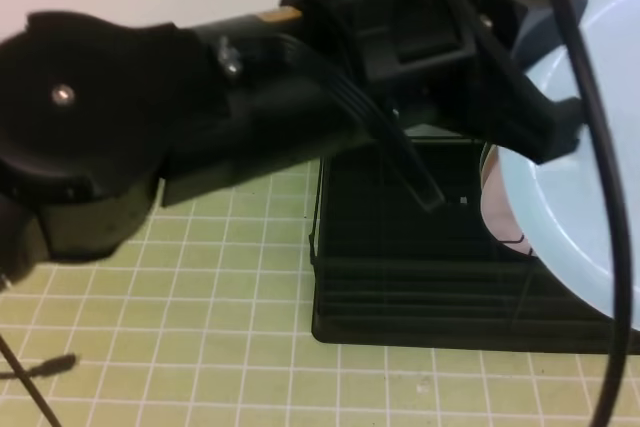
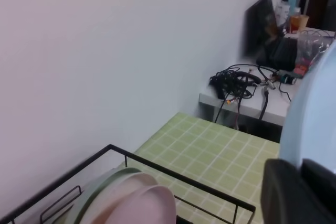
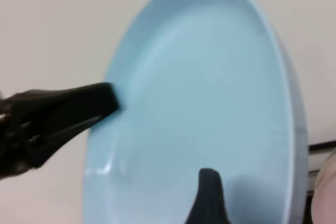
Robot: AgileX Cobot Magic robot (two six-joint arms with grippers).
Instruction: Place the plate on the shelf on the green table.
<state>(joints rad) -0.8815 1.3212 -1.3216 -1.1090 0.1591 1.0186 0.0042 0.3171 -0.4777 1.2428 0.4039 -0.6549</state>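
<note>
While the round light-blue plastic plate (image 3: 210,108) stands on edge above the black wire shelf (image 1: 420,277), pinched by the left gripper (image 3: 105,103) shut jaws, right gripper (image 3: 207,198) jaws wide open, it could tip sideways

A plain white wall (image 2: 105,51) is rising behind the tiled area. Beyond, a white side desk (image 2: 247,103) is carrying tangled black cables (image 2: 236,82) and bottles (image 2: 289,3).

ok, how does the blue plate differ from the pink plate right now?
Colour: the blue plate is light blue, the pink plate pale pink. State: the left end effector clamps the blue plate; the pink plate stands in the shelf. Both are round, on edge.
</note>
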